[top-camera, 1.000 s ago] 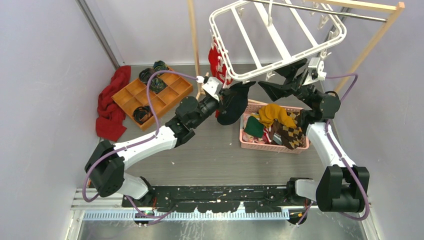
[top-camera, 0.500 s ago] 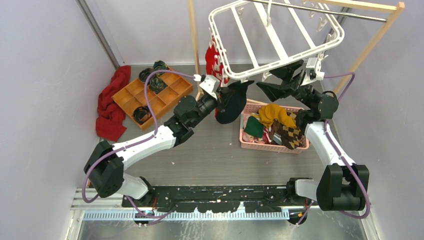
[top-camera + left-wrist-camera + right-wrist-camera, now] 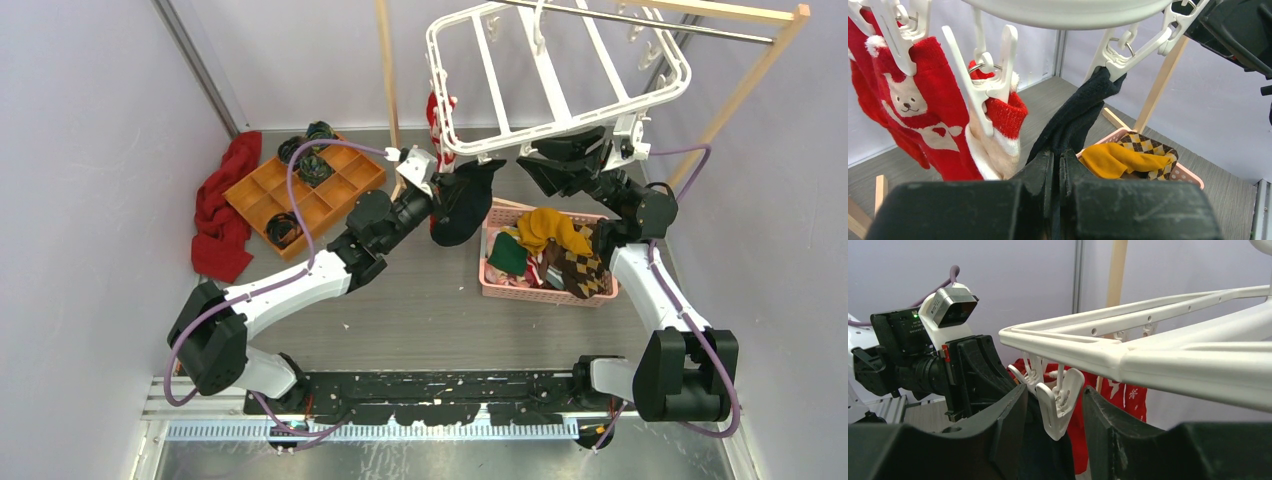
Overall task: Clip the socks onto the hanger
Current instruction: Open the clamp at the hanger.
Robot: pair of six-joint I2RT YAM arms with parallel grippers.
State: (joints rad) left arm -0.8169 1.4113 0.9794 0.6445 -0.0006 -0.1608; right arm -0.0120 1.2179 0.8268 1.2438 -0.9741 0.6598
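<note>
Gripping fuzzy black sock (image 3: 1075, 117) in clamped left gripper (image 3: 1057, 159), right wrist alone shows right gripper (image 3: 1053, 397) half-open astride plastic clip (image 3: 1062, 407)

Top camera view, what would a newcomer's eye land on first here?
The big white hanger, tilted at the top centre. At its near edge the left gripper is shut on a black sock, beside red bear socks already clipped. The right gripper straddles a white clip there.
</note>
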